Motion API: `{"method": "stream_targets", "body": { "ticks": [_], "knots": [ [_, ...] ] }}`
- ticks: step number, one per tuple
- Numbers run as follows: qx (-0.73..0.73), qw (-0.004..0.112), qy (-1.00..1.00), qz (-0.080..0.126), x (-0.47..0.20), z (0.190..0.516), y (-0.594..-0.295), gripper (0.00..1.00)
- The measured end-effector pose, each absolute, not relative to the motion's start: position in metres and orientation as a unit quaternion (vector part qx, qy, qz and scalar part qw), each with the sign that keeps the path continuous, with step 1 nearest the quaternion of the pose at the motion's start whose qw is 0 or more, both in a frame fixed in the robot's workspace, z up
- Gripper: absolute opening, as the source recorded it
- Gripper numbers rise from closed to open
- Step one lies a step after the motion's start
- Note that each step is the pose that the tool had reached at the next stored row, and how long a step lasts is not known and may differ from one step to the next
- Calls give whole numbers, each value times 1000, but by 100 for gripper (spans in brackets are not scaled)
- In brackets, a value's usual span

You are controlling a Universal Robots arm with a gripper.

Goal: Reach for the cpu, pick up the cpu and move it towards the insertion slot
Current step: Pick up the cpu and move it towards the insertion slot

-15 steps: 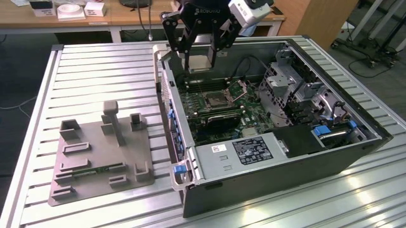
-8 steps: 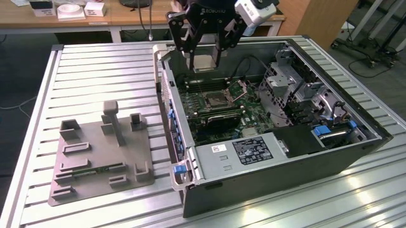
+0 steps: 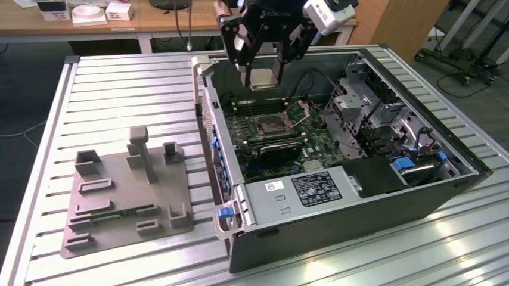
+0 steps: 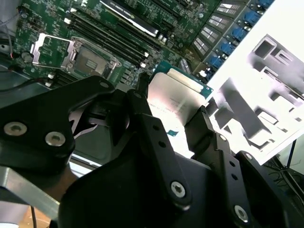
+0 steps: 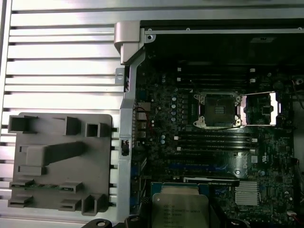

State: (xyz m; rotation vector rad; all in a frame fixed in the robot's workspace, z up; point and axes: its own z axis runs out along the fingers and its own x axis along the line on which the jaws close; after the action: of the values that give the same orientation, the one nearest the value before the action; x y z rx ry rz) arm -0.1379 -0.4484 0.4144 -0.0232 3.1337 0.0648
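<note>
Black gripper (image 3: 263, 62) clamps the small silvery square cpu (image 3: 263, 77), lifted above the open computer case. Pickup done; silver-framed insertion slot (image 3: 273, 124) lies below, plate open, unfilled.

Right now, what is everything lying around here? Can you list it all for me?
cpu: one, silvery-white, held in the pincer above the open computer case.
insertion slot: one, silvery frame with dark centre, on the motherboard, its plate hinged open.
computer case: one, dark, lying open on the table.
motherboard: one, green, inside the case.
tray: one, grey plastic, toward the exterior view's left of the case.
table: one, ribbed silver metal.
pincer: one, black, shut on the cpu.
</note>
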Motion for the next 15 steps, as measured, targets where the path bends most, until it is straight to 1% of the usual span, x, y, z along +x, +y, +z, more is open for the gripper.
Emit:
{"method": "stream_targets", "body": {
  "ticks": [15],
  "knots": [
    [-7, 4, 1000, 21, -115, 413, -445, 55]
  ]
}}
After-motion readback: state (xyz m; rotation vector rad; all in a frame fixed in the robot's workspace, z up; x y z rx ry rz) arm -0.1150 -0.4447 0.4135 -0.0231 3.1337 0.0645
